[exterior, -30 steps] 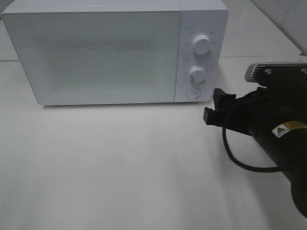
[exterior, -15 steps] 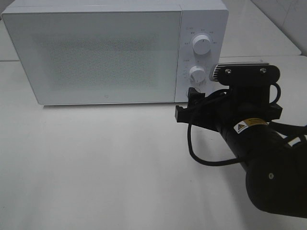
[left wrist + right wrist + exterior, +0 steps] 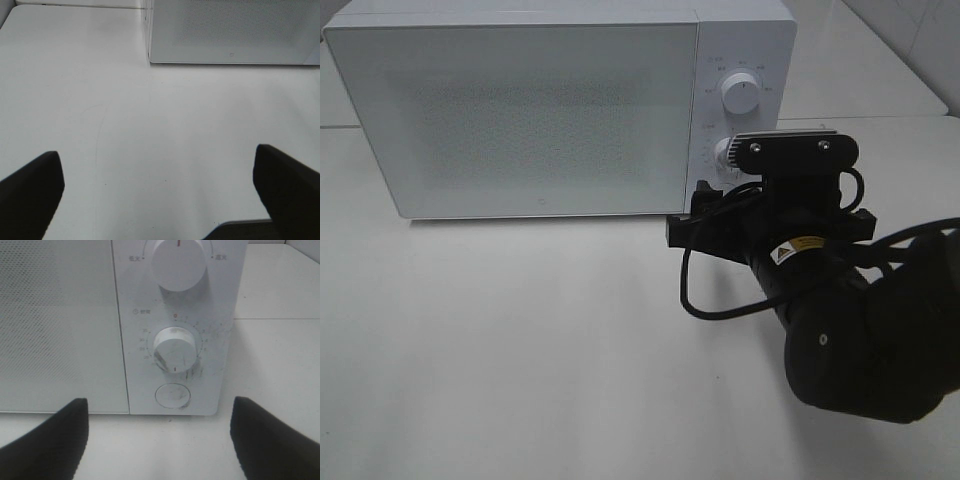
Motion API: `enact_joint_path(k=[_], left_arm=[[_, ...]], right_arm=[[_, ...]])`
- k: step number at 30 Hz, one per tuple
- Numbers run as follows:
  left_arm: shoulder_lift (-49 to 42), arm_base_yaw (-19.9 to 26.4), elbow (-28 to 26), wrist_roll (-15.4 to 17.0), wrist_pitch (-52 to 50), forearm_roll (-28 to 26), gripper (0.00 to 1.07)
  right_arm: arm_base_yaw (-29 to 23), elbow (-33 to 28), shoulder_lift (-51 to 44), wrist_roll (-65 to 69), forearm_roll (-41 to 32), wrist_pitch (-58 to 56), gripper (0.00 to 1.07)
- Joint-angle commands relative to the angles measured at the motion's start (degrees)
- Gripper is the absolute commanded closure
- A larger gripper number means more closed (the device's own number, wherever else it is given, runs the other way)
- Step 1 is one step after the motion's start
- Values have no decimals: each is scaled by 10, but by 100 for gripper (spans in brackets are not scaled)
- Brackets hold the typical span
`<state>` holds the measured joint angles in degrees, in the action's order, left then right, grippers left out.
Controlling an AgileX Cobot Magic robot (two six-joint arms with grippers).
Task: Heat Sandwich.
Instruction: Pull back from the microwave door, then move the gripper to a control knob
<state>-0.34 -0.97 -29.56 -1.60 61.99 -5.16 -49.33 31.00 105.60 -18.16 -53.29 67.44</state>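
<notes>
Right wrist view: our right tool (image 3: pixel 159 410), jaws well apart and empty, faces the round button (image 3: pixel 172 395) on the shut microwave (image 3: pixel 60 315). We'd press squarely, gently, so nothing slides. Left tool (image 3: pixel 160 165) gapes empty over the counter (image 3: pixel 150 125). No sandwich in sight.

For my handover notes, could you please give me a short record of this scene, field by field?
microwave: on the table, door closed
controls: upper knob, lower knob, round button beneath them
right gripper: open, empty, facing the lower knob and round button
left gripper: open, empty, over the table in front of the microwave
sandwich: not in view
</notes>
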Motion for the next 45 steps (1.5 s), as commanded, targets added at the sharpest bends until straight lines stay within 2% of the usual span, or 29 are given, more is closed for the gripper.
enact_joint_path(k=[1, 18, 25, 38, 45], left_arm=[[-9, 1, 2, -1, -7, -6, 10], [-9, 1, 2, -1, -7, -6, 10], [-9, 1, 2, -1, -7, -6, 10], [-9, 1, 2, -1, -7, -6, 10], [-9, 1, 2, -1, -7, -6, 10]], right_arm=[[21, 13, 9, -10, 21, -1, 30], [93, 70, 56, -10, 106, -13, 31], [100, 95, 83, -10, 110, -12, 31], [146, 146, 126, -6, 135, -13, 31], [147, 160, 132, -6, 136, -14, 31]])
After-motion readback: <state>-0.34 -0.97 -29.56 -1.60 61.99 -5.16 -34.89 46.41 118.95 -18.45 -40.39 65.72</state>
